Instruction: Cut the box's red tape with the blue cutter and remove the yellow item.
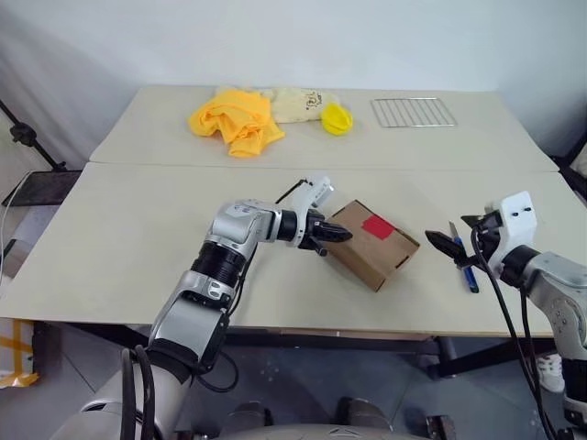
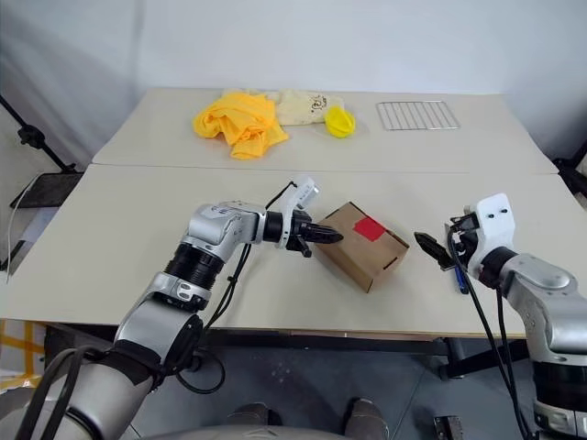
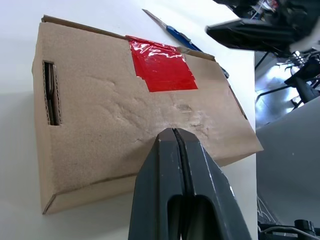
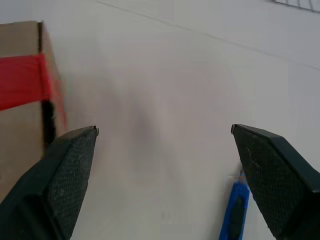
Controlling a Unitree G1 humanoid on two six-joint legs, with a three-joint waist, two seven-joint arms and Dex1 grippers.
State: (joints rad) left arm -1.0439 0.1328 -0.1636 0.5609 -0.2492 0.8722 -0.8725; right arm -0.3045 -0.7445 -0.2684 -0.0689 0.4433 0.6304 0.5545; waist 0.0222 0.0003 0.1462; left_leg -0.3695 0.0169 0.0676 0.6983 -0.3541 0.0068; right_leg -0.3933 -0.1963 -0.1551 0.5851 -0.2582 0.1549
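Table, cream, two joined tops. Box near front edge, centre, lying at an angle, red tape on top face, uncut. Left gripper clenched, empty, tips pressed to box's left corner, forearm reaching in from box's left, pointing slightly down. Right gripper right of box, jaws released wide, empty, hovering roughly level, aimed toward box. Cutter flat on table right of box, just under right gripper, long axis running front-to-back. Right arm clearly nearer; likely next: drop onto cutter.
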